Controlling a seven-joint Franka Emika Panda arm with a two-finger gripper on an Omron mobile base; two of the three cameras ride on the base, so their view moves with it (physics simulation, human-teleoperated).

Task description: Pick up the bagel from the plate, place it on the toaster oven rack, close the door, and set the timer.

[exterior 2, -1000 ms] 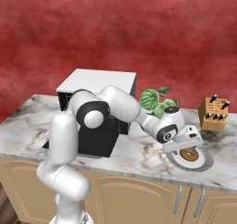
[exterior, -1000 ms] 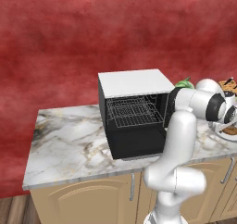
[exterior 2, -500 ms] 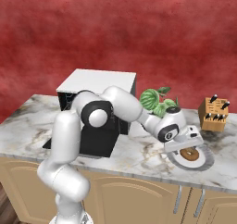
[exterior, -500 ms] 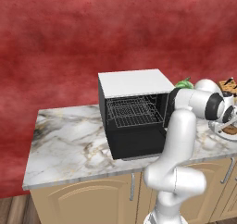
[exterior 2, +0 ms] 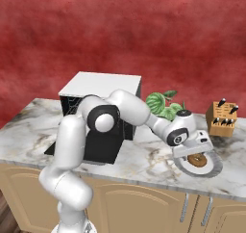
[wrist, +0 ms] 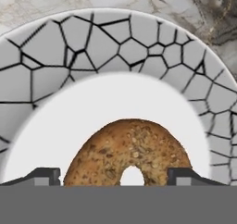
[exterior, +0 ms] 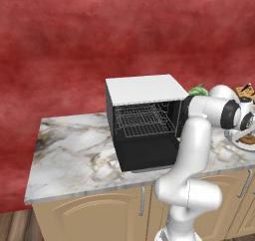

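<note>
In the hand view a brown seeded bagel (wrist: 129, 144) lies in the white middle of the plate (wrist: 115, 38), whose rim has a cracked grey pattern. My gripper (wrist: 113, 176) is open, with one dark fingertip on each side of the bagel, close above it. Seen from the right base, my gripper (exterior 2: 194, 151) hangs low over the bagel (exterior 2: 197, 161) on the plate (exterior 2: 214, 169), right of the toaster oven (exterior 2: 103, 85). The oven's door (exterior: 149, 155) is folded down, and the wire rack (exterior: 142, 121) shows inside the toaster oven (exterior: 144, 88). The plate (exterior: 247, 141) sits at the right edge.
A wooden knife block (exterior 2: 222, 119) stands behind the plate, and a leafy green plant (exterior 2: 163, 104) stands between it and the oven. The marble counter (exterior: 74, 150) stretches left of the oven. The counter's front edge runs just below the plate.
The hand has sunk a little closer to the bagel on the plate. The oven, door and plate have not moved.
</note>
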